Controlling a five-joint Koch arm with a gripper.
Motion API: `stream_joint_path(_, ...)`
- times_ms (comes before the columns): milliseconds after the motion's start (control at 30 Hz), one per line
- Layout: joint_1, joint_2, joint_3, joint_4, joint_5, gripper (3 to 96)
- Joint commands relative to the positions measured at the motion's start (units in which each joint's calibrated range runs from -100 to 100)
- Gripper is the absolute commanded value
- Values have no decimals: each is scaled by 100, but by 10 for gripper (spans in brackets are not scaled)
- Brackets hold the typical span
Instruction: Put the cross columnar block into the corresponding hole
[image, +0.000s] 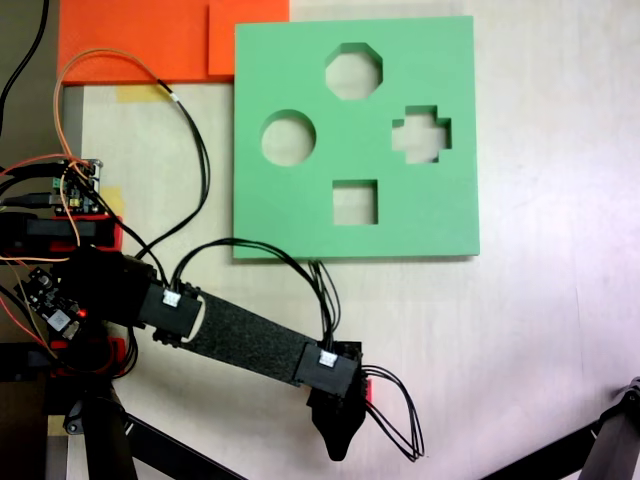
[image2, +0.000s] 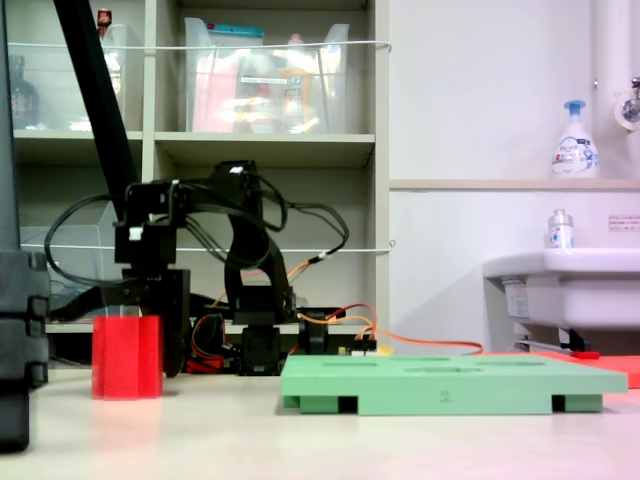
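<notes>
The cross columnar block (image2: 127, 357) is a red foam piece standing upright on the table at the second exterior view's left. In the first exterior view only a red sliver of the cross columnar block (image: 367, 388) shows beside the arm's head. My gripper (image2: 125, 300) hangs open right over the block's top, one black finger (image2: 85, 300) sloping out to the left. From above, my gripper (image: 342, 410) covers most of the block. The corresponding hole (image: 421, 134) is the plus-shaped cutout at the right of the green board (image: 300, 225), well away from the gripper.
The board also has octagonal (image: 353, 70), round (image: 288, 138) and square (image: 354, 202) cutouts. Orange sheets (image: 140, 40) lie at the top left. The arm's base, circuit board (image: 78, 185) and loose cables crowd the left side. A shelf and a sink (image2: 560, 290) stand behind.
</notes>
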Motion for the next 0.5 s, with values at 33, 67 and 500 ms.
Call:
stream_joint_path(33,-44,-32,316,158,-49,763)
stream_joint_path(67,-54,-32,306,158,-49,699)
stream_joint_path(500,-215,-688,-352,-179,-54,286)
